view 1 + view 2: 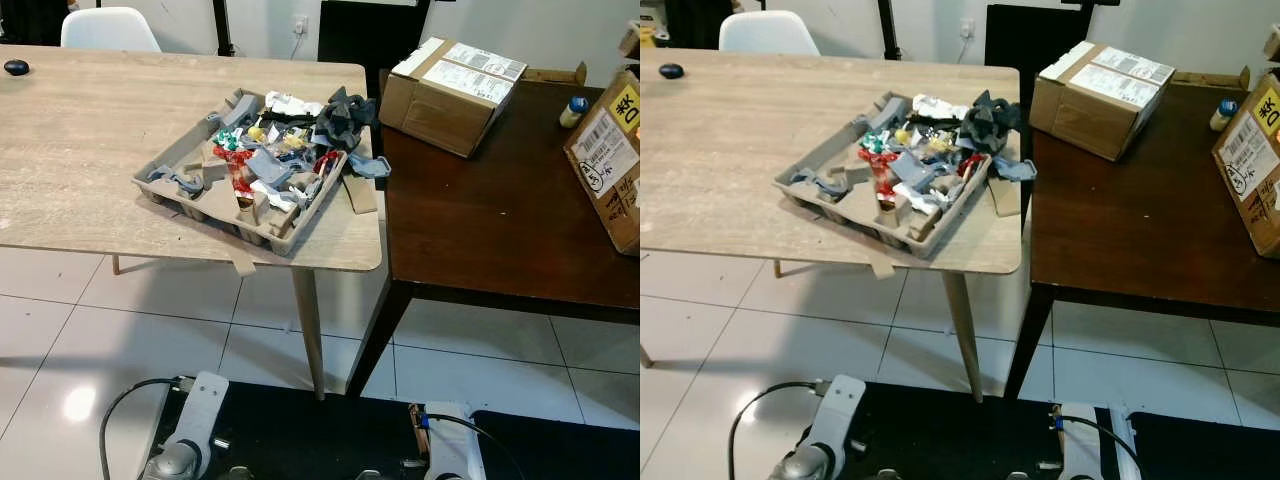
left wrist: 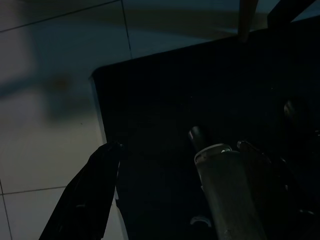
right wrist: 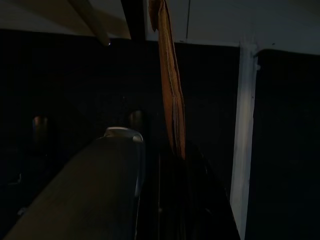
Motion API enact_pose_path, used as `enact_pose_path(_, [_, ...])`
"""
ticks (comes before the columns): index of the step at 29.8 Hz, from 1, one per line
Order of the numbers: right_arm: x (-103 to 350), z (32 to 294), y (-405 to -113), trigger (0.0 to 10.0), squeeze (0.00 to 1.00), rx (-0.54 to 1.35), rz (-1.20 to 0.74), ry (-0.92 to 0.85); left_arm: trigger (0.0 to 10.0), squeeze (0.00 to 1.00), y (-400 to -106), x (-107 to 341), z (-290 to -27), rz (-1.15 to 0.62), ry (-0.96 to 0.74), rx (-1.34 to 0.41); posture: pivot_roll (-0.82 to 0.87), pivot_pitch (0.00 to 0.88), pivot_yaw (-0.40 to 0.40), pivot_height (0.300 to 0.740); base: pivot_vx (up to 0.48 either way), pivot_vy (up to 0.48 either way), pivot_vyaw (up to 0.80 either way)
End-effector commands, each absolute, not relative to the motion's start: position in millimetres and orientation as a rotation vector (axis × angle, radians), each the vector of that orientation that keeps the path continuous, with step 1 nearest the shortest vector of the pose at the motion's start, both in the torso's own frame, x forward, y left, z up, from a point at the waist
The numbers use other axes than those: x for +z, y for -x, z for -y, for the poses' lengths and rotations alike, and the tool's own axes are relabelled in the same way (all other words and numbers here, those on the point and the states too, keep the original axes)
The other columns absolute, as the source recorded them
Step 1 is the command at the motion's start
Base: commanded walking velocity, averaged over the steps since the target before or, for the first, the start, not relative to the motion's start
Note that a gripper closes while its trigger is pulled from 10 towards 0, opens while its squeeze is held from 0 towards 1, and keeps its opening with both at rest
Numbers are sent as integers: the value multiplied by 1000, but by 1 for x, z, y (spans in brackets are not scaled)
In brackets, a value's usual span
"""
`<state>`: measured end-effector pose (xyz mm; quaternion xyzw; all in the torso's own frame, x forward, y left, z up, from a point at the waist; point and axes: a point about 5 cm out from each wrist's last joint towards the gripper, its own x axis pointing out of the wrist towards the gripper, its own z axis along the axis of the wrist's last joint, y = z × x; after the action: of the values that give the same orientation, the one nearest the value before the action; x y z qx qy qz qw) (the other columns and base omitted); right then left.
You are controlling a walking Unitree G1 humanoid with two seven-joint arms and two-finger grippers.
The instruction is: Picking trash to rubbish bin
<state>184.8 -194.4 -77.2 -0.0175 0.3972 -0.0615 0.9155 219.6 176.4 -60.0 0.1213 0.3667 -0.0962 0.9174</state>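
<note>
Ahead, trash-heaped tray on pale table; boxes beside; right tool grasping cardboard strip; left tool's state unclear.

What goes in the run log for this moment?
phase: approach | trash tray on light table, untouched | left arm idle | right arm holding cardboard strip
</note>
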Motion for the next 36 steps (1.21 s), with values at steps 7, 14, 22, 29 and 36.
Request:
enact_pose_path(7, [-84,198,-172,10000,0,-143,-869,16,10000,0,-218,-61,-177,-755,-256,-186,60,145,12,740,0,0,-686])
enact_pose_path(14, [-82,200,-174,10000,0,-150,-867,16,10000,0,-218,-61,-178,-753,-261,-197,65,154,16,740,0,0,-800])
enact_pose_path(22, [-82,200,-176,10000,0,-154,-866,12,10000,0,-220,-59,-179,-742,-223,-159,69,168,21,740,0,0,-800])
enact_pose_path(29, [-82,203,-175,10000,0,-165,-869,14,10000,0,-221,-59,-180,-744,-210,-149,58,171,21,740,0,0,-800])
enact_pose_path(36, [-81,204,-176,10000,0,-168,-860,13,10000,0,-221,-59,-179,-745,-204,-150,59,174,25,740,0,0,-800])
